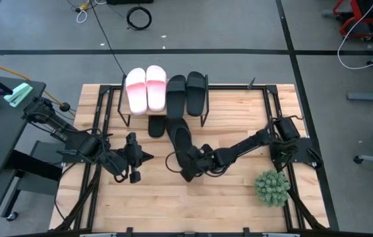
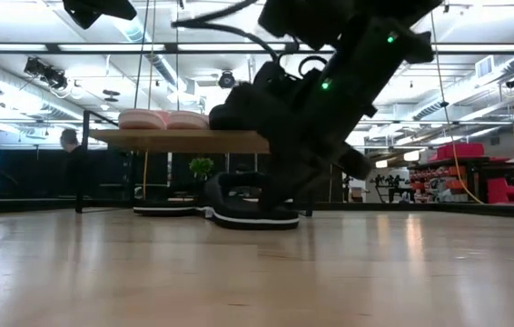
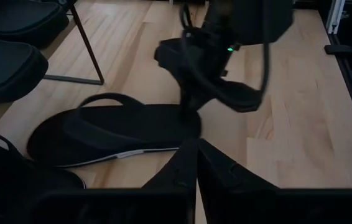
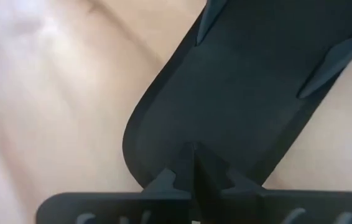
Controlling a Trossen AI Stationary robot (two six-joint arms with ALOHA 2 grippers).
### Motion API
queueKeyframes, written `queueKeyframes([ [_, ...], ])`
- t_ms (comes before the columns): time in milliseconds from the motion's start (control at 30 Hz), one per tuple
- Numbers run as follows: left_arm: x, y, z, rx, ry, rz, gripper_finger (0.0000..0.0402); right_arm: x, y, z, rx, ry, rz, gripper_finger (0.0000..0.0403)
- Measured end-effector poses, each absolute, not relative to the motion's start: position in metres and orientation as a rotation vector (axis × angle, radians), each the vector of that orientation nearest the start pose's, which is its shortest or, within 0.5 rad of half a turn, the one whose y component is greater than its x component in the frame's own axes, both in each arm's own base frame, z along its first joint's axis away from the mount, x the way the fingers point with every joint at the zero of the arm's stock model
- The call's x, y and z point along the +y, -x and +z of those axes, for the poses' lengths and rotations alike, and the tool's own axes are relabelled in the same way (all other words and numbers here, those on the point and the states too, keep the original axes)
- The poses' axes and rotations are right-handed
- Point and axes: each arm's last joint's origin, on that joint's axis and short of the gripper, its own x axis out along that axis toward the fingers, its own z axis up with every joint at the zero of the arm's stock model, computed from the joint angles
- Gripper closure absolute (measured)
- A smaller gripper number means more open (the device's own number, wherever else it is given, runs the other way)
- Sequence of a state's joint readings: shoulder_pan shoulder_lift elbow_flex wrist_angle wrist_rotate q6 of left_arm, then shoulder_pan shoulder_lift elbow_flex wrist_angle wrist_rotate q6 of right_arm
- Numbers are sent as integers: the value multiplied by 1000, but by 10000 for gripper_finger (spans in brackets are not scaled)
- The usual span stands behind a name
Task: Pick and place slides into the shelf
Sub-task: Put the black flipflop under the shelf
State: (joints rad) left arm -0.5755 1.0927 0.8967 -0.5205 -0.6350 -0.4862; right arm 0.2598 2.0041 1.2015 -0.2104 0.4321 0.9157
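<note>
Overhead, shelf (image 1: 163,105) carries two pink slides (image 1: 146,89), two black slides (image 1: 186,93).

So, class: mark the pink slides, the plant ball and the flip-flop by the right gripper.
pink slides (image 1: 146,89), high view, where the pair meets.
plant ball (image 1: 271,187), high view, its middle.
flip-flop (image 3: 111,130), left wrist view, its sole.

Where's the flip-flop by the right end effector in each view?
High: flip-flop, table centre, before the shelf.
Low: centre, flat on the table, shelf behind.
Left wrist: centre-left.
Right wrist: heel end fills the frame.
Shared landmark: right end effector at its heel.
</note>
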Motion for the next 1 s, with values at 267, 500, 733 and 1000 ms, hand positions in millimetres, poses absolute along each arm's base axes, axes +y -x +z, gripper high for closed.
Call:
queueKeyframes([
  [267, -105, -193, 289, 554, 64, 196, 385, 74, -389, 130, 691, -528, -679, 401],
  [500, -105, -193, 289, 554, 65, 196, 396, 61, -390, 131, 661, -521, -740, 401],
  [733, -105, -193, 289, 554, 65, 196, 379, 75, -399, 138, 676, -551, -544, 401],
  [1000, -105, -193, 289, 554, 66, 196, 396, 70, -402, 130, 681, -531, -552, 402],
])
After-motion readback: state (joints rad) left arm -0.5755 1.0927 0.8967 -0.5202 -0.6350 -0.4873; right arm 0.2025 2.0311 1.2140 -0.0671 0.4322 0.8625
